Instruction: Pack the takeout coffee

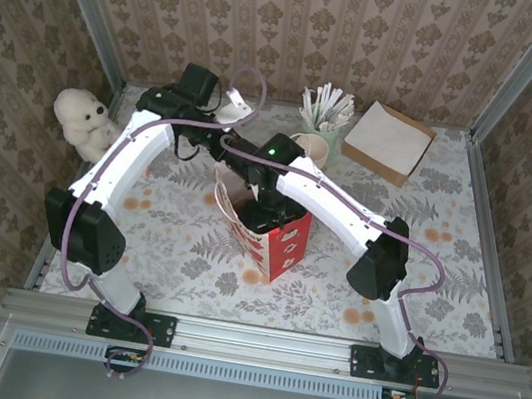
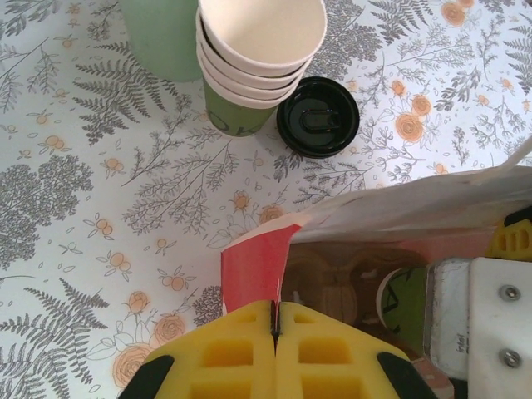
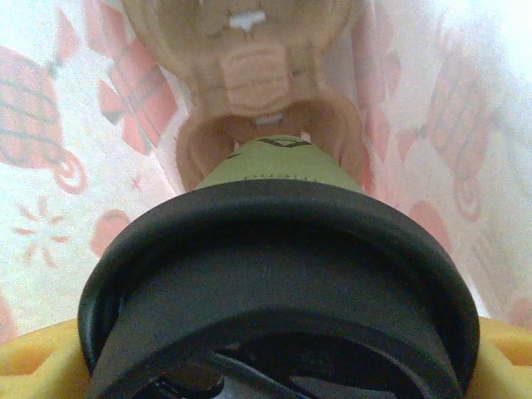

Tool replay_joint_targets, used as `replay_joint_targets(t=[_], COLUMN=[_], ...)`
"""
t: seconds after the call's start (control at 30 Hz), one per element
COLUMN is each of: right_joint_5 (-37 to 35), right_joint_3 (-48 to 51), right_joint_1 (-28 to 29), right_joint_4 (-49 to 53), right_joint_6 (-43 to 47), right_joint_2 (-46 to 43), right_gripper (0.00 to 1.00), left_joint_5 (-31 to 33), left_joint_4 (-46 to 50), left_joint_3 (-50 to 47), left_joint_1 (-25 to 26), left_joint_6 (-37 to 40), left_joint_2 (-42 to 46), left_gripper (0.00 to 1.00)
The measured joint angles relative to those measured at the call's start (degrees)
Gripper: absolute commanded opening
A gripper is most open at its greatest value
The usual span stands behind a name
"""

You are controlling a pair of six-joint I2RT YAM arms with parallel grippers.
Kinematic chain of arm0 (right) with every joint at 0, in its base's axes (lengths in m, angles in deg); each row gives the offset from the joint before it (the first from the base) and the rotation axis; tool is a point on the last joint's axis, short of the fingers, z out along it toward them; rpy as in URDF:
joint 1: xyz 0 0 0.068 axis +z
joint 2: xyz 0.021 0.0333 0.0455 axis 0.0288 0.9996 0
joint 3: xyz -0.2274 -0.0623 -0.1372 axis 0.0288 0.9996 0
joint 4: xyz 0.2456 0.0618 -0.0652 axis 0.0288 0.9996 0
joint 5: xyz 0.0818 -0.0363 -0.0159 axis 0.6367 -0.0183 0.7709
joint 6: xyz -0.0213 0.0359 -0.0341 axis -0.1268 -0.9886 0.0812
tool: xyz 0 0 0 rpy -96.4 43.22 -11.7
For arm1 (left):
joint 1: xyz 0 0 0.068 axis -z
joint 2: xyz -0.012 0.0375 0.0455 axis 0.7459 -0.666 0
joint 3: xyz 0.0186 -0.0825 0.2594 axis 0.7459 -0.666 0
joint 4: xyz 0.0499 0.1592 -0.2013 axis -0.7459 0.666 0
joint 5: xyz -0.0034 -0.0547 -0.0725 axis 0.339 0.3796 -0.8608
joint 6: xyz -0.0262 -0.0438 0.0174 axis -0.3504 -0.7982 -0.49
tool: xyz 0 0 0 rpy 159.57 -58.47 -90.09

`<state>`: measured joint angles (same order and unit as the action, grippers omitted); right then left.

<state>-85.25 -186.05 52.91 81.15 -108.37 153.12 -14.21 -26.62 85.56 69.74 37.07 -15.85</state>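
Takeout coffee (image 3: 278, 249): dark green cup, round black lid, inside the paper bag (image 2: 253, 266).
Right gripper (image 3: 270, 366): holds this cup.
Left gripper (image 2: 274, 332): closed on the bag's rim.

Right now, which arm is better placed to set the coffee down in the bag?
Right. The right end effector holds the takeout coffee inside the paper bag, so it likely need only lower and release. The left end effector is shut on the bag's rim.

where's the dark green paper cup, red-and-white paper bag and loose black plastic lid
dark green paper cup (image 3: 274, 170): right wrist, green wall
red-and-white paper bag (image 1: 285, 248): top external, red side
loose black plastic lid (image 2: 317, 116): left wrist, centre
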Motion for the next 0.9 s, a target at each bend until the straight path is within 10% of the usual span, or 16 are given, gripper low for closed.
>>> replay_joint_targets(t=[0.9], right_joint_5=[0.9], right_joint_3=[3.6], right_joint_1=[-1.0], right_joint_4=[0.0], right_joint_6=[-0.5], right_joint_2=[-1.0], right_gripper=[0.65], left_joint_5=[-1.9], left_joint_4=[-1.7], left_joint_3=[0.0], left_joint_1=[-0.2], left_joint_6=[-2.2], left_joint_2=[0.0], left_gripper=[0.0])
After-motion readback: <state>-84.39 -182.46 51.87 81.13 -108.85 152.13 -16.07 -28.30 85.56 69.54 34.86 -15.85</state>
